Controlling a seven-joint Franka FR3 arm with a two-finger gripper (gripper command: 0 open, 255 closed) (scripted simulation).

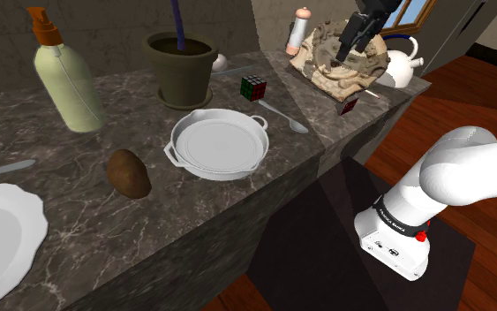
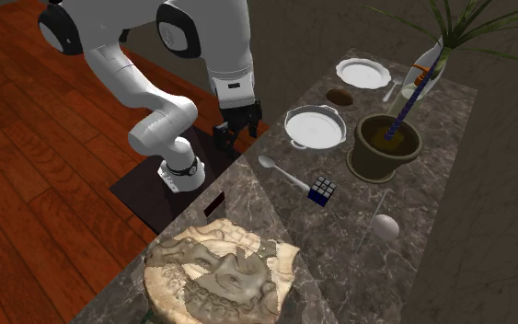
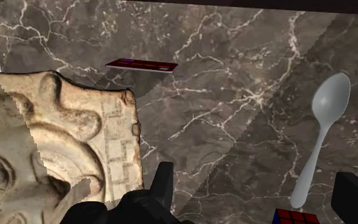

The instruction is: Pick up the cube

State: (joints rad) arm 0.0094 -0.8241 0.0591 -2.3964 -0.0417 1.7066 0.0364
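Dark veined marble counter (image 1: 79, 181) above reddish wood floor (image 1: 467, 97), window (image 1: 410, 12) beyond.

White arm folded, gripper open and facing down

The arm (image 2: 160, 124) rises from its base, bends at the elbow and comes forward, and its last white link (image 2: 232, 64) points downward. The black gripper (image 2: 235, 136) hangs under this link. In the wrist view its two fingers (image 3: 161, 188) stand wide apart and hold nothing
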